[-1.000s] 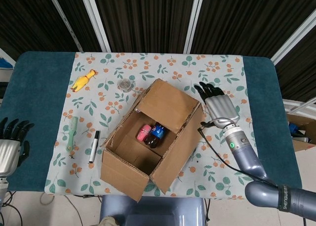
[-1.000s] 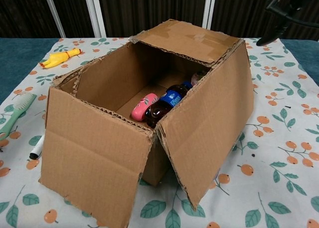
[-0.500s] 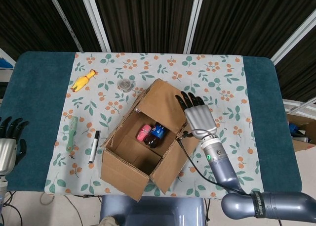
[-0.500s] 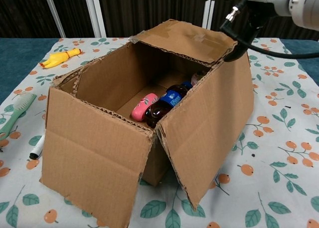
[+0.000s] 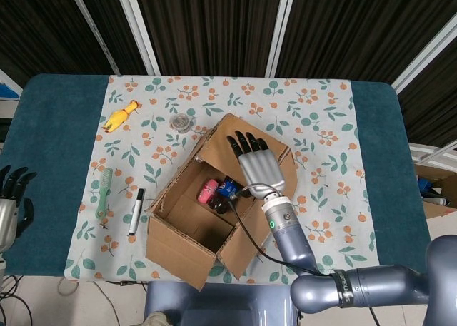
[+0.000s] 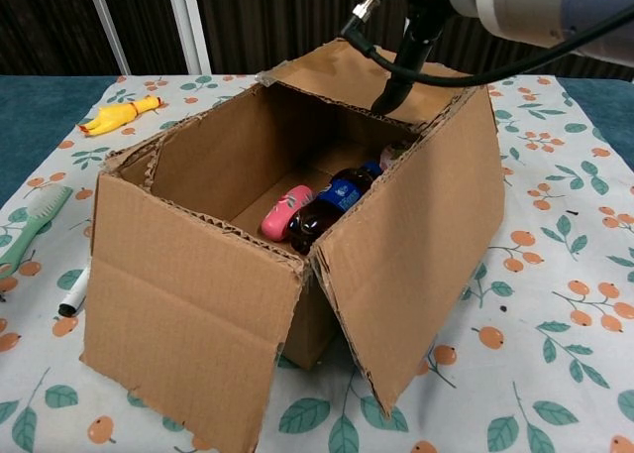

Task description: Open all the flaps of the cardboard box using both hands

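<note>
Cardboard box (image 5: 214,212) sits mid-table on the floral tablecloth (image 5: 314,105), rotated diagonally to the table (image 5: 57,155) edges. Near flap (image 6: 183,349) and right-side flap (image 6: 416,265) already hang down outside; far flap (image 6: 371,76) lies roughly level over the back of the opening, so that one looks not yet opened. Left side I can't read clearly. Right hand (image 5: 255,165) is above the far flap, palm down, fingers (image 5: 241,142) spread and extended, holding nothing; whether it's touching the cardboard I can't tell. Left hand (image 5: 11,197) is held above the table's left end, fingers apart, empty. Inside: a dark soda bottle (image 6: 332,205) and a pink bottle (image 6: 285,211). Handling guess: corrugated board is light and stiff but folds easily at the crease, so take the far flap by its free edge and swing it back; the box is light enough to slide, so bracing with the other hand likely helps.
</note>
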Robot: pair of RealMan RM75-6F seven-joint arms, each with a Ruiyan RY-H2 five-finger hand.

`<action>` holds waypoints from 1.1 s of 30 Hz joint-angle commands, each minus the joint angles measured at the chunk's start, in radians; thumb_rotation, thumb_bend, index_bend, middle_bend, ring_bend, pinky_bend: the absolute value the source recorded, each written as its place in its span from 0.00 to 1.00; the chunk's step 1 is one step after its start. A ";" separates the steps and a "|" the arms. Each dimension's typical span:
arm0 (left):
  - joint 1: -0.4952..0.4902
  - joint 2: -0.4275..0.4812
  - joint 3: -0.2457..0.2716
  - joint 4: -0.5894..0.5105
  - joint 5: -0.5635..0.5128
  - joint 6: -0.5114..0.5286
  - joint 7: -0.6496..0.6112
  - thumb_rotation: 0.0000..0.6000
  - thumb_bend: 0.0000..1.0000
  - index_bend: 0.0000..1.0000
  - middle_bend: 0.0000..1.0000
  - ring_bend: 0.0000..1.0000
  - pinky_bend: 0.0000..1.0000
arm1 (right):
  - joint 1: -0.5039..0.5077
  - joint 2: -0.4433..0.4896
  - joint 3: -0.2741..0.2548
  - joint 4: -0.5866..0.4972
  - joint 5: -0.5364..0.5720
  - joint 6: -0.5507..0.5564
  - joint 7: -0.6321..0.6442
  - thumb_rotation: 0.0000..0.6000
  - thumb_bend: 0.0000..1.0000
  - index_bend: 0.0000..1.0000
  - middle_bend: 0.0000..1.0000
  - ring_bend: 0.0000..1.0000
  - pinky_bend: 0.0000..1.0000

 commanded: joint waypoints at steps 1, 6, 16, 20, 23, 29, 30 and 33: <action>-0.001 0.002 0.001 -0.001 -0.004 0.006 -0.002 1.00 0.63 0.20 0.16 0.06 0.00 | 0.026 -0.026 0.018 0.016 0.033 0.018 -0.016 1.00 0.00 0.00 0.01 0.03 0.15; -0.004 0.006 0.004 -0.004 -0.014 0.012 -0.005 1.00 0.63 0.20 0.16 0.06 0.00 | 0.052 -0.068 -0.004 0.046 0.015 0.063 -0.033 1.00 0.00 0.00 0.01 0.01 0.15; -0.007 0.009 0.011 -0.005 -0.020 0.031 -0.011 1.00 0.63 0.20 0.16 0.06 0.00 | 0.051 -0.148 -0.084 0.100 -0.086 0.153 -0.059 1.00 0.00 0.00 0.01 0.01 0.15; -0.010 0.009 0.017 -0.006 -0.023 0.029 -0.010 1.00 0.63 0.20 0.16 0.06 0.00 | 0.046 -0.165 -0.096 0.113 -0.100 0.153 -0.057 1.00 0.00 0.00 0.01 0.01 0.15; -0.012 0.010 0.019 -0.006 -0.024 0.031 -0.009 1.00 0.63 0.20 0.16 0.06 0.00 | 0.044 -0.175 -0.098 0.129 -0.104 0.151 -0.060 1.00 0.00 0.00 0.01 0.01 0.15; -0.013 0.012 0.023 -0.008 -0.025 0.040 -0.012 1.00 0.63 0.20 0.16 0.06 0.00 | 0.042 -0.190 -0.104 0.166 -0.121 0.148 -0.072 1.00 0.00 0.00 0.01 0.01 0.15; -0.013 0.012 0.023 -0.007 -0.026 0.041 -0.011 1.00 0.63 0.20 0.16 0.06 0.00 | 0.042 -0.191 -0.105 0.175 -0.124 0.142 -0.072 1.00 0.00 0.00 0.01 0.01 0.15; -0.014 0.011 0.025 -0.007 -0.027 0.042 -0.011 1.00 0.63 0.20 0.16 0.06 0.00 | 0.041 -0.196 -0.112 0.187 -0.132 0.140 -0.080 1.00 0.00 0.00 0.01 0.01 0.15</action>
